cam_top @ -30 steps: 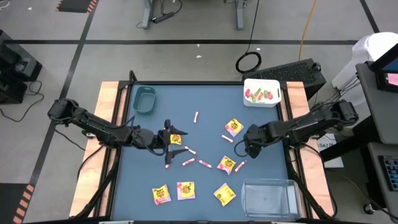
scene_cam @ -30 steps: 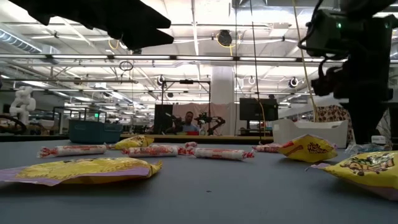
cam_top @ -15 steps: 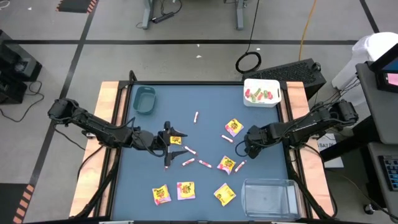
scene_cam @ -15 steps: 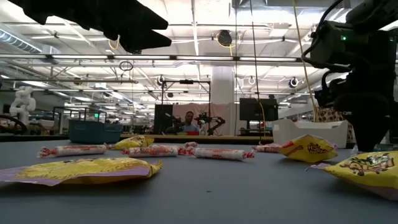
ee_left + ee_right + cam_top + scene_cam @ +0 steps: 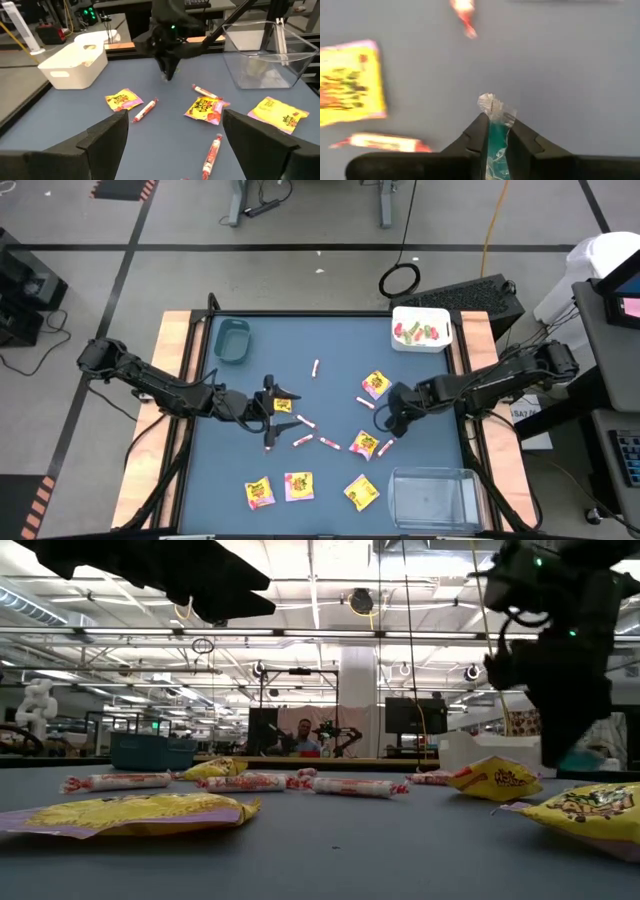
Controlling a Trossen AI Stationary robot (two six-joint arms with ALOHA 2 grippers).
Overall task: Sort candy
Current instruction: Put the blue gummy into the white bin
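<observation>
My right gripper point(image 5: 392, 420) points down over the table's right middle, shut on a small green clear-wrapped candy point(image 5: 496, 142). The left wrist view shows that gripper point(image 5: 167, 75) farther off. Yellow packets point(image 5: 375, 384) point(image 5: 364, 444) point(image 5: 298, 486) and pink-white sticks point(image 5: 315, 367) point(image 5: 329, 444) lie flat across the blue table. My left gripper point(image 5: 272, 412) hovers open at left of centre, next to a yellow packet point(image 5: 282, 404), touching nothing. My right gripper pinches the green candy's body point(image 5: 495, 134) between its two fingers, coming from above and pointing steeply down. The crinkled clear wrapper end point(image 5: 492, 106) sticks out past the fingertips. I cannot tell whether that end touches the table.
A teal bin point(image 5: 232, 340) stands at the far left. A white bin point(image 5: 440, 340) holding green and red pieces stands at the far right. A clear bin point(image 5: 432, 495) stands at the near right. Wooden rails edge the table on both sides.
My right gripper has tipped more steeply downward, shifted slightly toward the table's left and shut on the green candy. The left arm and the other candy have kept still.
</observation>
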